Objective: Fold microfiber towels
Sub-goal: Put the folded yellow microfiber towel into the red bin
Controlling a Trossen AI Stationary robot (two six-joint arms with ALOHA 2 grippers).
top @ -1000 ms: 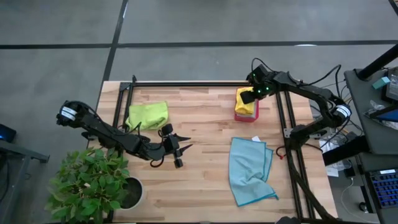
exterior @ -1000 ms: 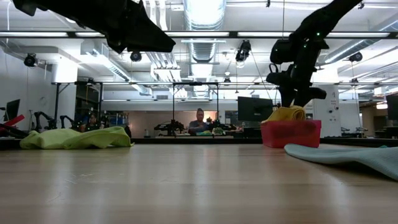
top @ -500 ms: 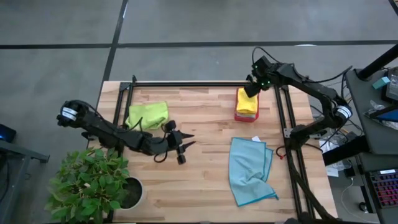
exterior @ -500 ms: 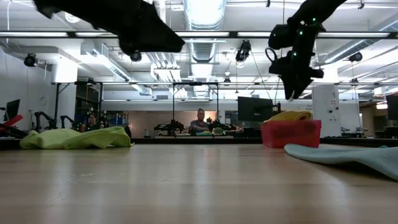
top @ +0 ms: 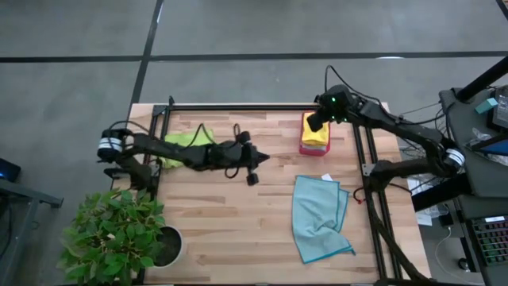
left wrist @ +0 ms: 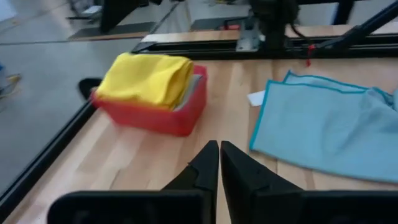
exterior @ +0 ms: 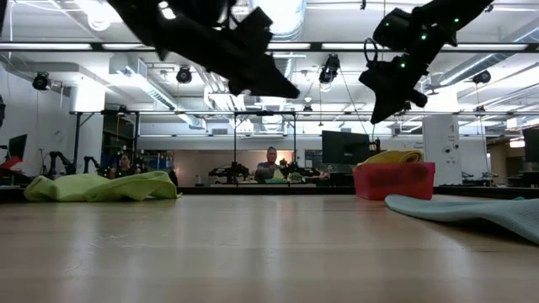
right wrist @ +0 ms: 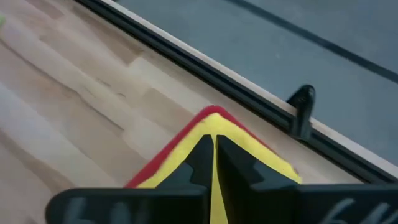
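Left gripper (top: 257,157): raised above the desk (top: 238,222) near its middle, fingers (left wrist: 205,163) pressed together with nothing between them. Ahead of these fingers stands the red tray (left wrist: 163,115) with a folded yellow towel (left wrist: 147,76) resting in it. The light blue towel (left wrist: 323,127) lies spread flat on the wood, ahead and to one side of the fingertips, apart from the tray.

Right gripper (top: 315,123): held in the air just above the tray's far edge, fingers (right wrist: 206,155) closed on each other and empty. The yellow towel lies directly beneath and ahead of these fingertips.

The lime green towel (top: 189,143) sits crumpled at the desk's left side, behind the left fingers and partly under that arm.

A potted plant (top: 119,238) stands at the desk's near left corner.
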